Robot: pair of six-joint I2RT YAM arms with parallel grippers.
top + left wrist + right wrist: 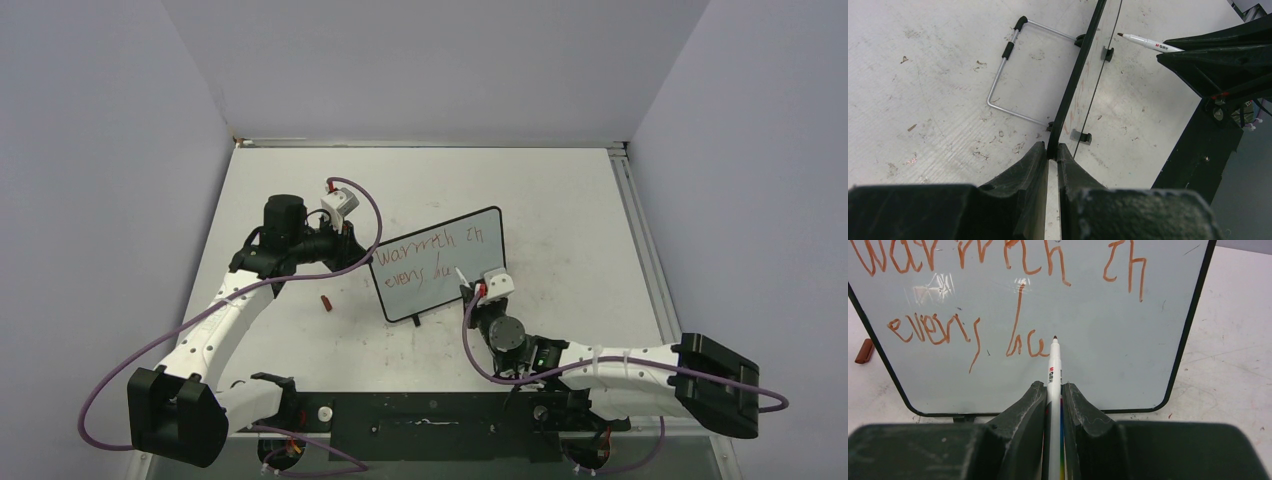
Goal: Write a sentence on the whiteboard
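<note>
Pale lilac walls close in a scuffed white table (560, 200), and near its middle stands the whiteboard (420, 298), turned a little askew to the table's edges. It is a small board with a pale grey-white face, a thin black frame with rounded corners and little black feet. From behind, the left wrist view shows a bent wire stand (1007, 75) with black sleeves resting on the table.

The sentence (933, 330) runs across the board in two lines of shaky red-orange handwriting: "warmth in" above, "every" below, then a few more strokes that read unclearly.

The right gripper (1053, 390) is clamped on a white marker (1054, 365), which points up at the board with its dark tip just right of the last stroke. I can't tell whether the tip touches the surface. The left gripper (1052, 152) is closed tight on the board's left edge, one finger on each side of the frame.

A small red cap (325, 300) lies on the table just left of the board.
</note>
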